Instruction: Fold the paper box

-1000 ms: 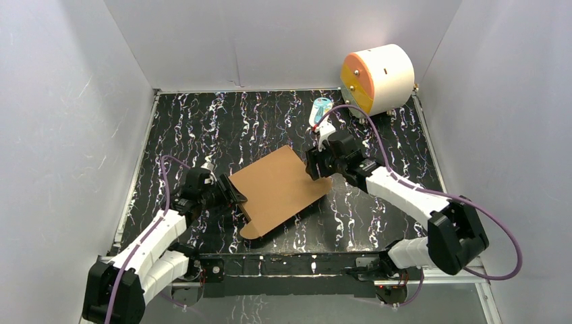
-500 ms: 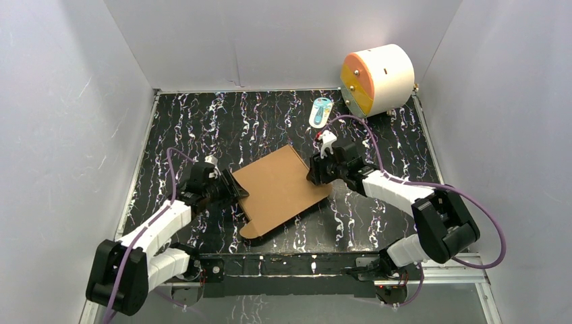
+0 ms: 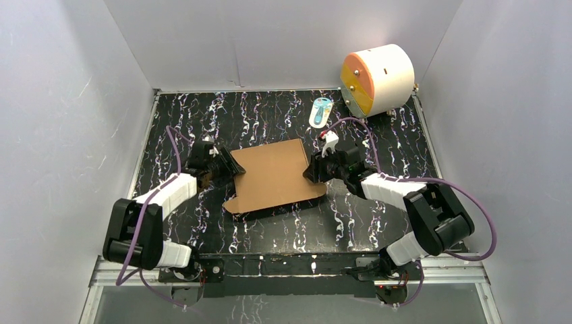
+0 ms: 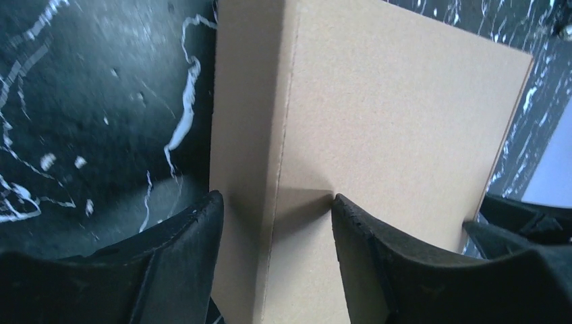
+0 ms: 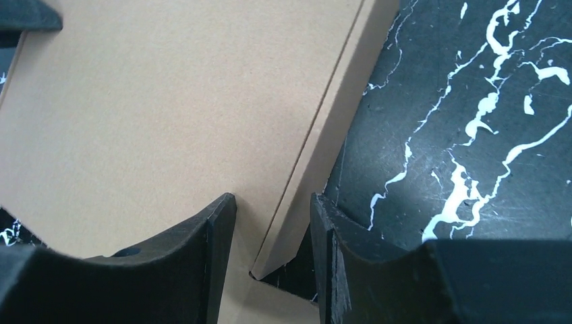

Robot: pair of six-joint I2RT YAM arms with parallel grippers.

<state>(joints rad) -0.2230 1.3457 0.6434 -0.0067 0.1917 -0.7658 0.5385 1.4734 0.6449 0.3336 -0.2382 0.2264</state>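
- Black worktop (image 3: 202, 115) w/ white marble veins and white walls around it. The paper box (image 3: 273, 177) lies flat near the middle, between both arms.
- My left gripper (image 4: 275, 196): jaws apart, astride the narrow strip at the box's left edge. Both fingers seem to touch cardboard, but I cannot tell if it is really pinched.
- My right gripper (image 5: 272, 197): jaws apart around the corner of the right edge strip, small gap each side, so not clamped yet.
- Step, as I judge it: turn the whole box on the worktop to straighten it. To fold it later, I would close slowly w/ the crease at the fingertips, then turn both wrists together at approx. the same speed, keeping the main panel down.
- Material: plain brown cardboard, matte, fine grain, thin but stiff-looking. Creases are straight pressed lines, and there is one rounded tab (image 3: 233, 204) at each near corner. It prob. slides easily on this smooth-looking top.
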